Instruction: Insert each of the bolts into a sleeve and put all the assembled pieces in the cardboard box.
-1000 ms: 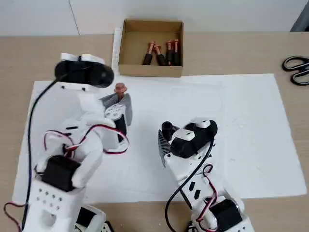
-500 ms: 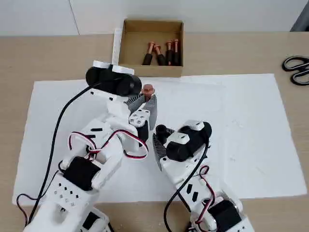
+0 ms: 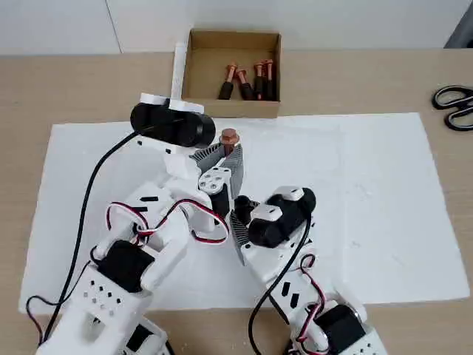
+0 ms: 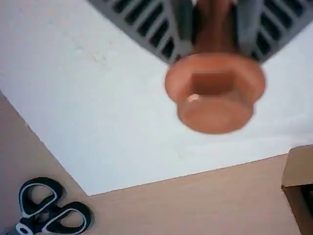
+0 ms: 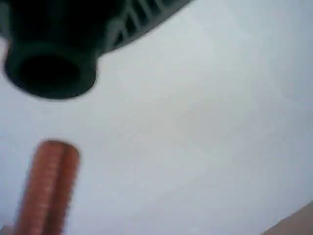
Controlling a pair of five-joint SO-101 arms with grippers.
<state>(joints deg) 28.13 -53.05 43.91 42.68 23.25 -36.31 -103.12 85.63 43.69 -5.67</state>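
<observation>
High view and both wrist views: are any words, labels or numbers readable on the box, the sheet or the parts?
None to read. The cardboard box is plain and the white paper sheet is blank; the bolt and the black sleeve carry no legible marks.

The wooden desk (image 3: 44, 81) carries a white paper sheet (image 3: 384, 192). A cardboard box (image 3: 229, 109) sits at its far edge, seemingly overlapping it, with scissors (image 3: 454, 106) off right.
</observation>
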